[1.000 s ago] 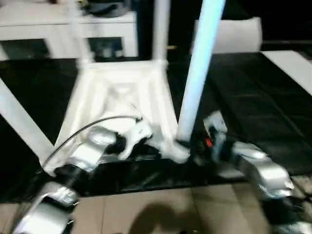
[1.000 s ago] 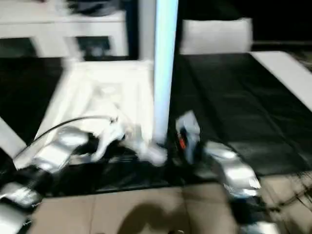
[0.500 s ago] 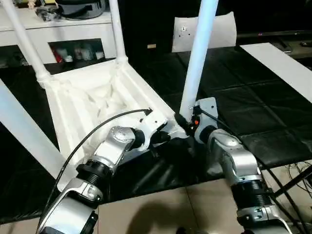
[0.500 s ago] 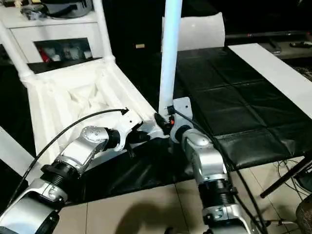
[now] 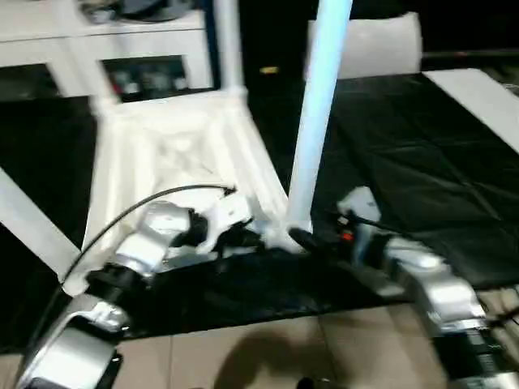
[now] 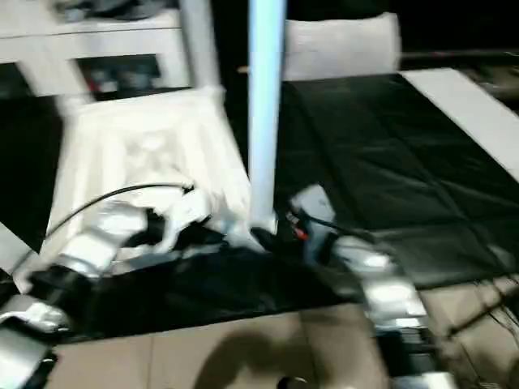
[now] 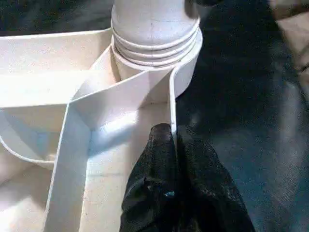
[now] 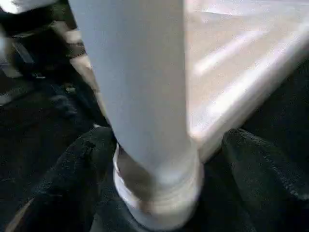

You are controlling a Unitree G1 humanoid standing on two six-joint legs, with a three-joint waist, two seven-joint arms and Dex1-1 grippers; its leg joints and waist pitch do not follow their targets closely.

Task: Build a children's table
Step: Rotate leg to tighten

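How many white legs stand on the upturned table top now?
4: near-right leg between both pincers, far-right leg, far-left leg, blurred, and near-left leg.

Standing upright in the near corner socket of the upturned white plastic table top [image 5: 174, 158], a long tapered white tube leg [image 5: 315, 121], blocking passage there. Crowding its base from both sides: the left gripper [image 7: 175, 145], pinching the thin white rim beside the socket, and the right gripper [image 8: 159, 159], fingers spread around the tube. Rising at the far corner, another white leg [image 5: 226, 44]. Slanting across the left, a third white leg [image 5: 28, 219]. Lying open to the right, a wide stretch of black padded mat [image 5: 422, 154].
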